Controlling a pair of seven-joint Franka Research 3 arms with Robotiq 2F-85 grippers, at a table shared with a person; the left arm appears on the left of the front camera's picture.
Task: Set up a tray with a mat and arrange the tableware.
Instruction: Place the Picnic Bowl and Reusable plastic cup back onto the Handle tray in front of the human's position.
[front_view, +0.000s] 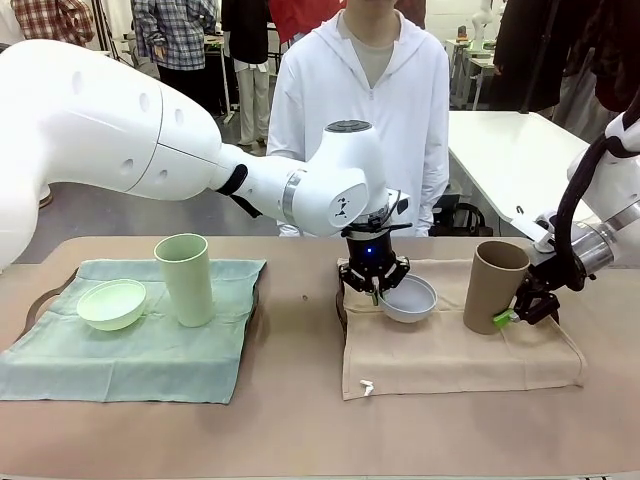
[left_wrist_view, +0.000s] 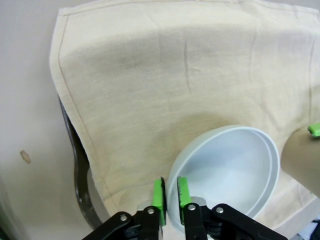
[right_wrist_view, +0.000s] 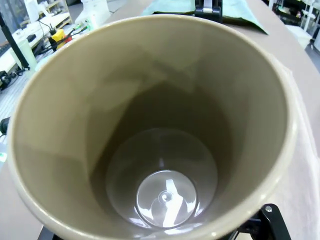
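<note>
One long brown-topped table (front_view: 300, 420) carries everything, with a person in a white hooded top (front_view: 362, 110) standing at its far edge and a white table (front_view: 520, 150) behind to the right. Two white robot arms reach in.

Two cloth mats lie on it: a pale green cloth mat (front_view: 130, 350) toward the left edge and a beige cloth mat (front_view: 450, 355) right of centre. The dark rim of a tray (left_wrist_view: 80, 175) shows under the beige mat's edge. A bare strip of tabletop separates the mats, and open room runs along the near edge.

Two tall cups: a pale green matte cup (front_view: 185, 280) stands upright on the green mat, and a tan-brown matte cup (front_view: 492, 287) stands upright on the beige mat's right half.

Two small bowls: a pale green round bowl (front_view: 112, 304) rests upright just left of the green cup, and a white round bowl (front_view: 408, 298) sits on the beige mat's far left part.

The left gripper (front_view: 374, 285) straddles the white bowl's rim, its green pads (left_wrist_view: 159, 192) narrowly parted on either side of the wall; I cannot tell if they pinch it. The right gripper (front_view: 520, 312) sits at the tan cup's lower right side, a green pad beside the wall; whether it grips, I cannot tell.
</note>
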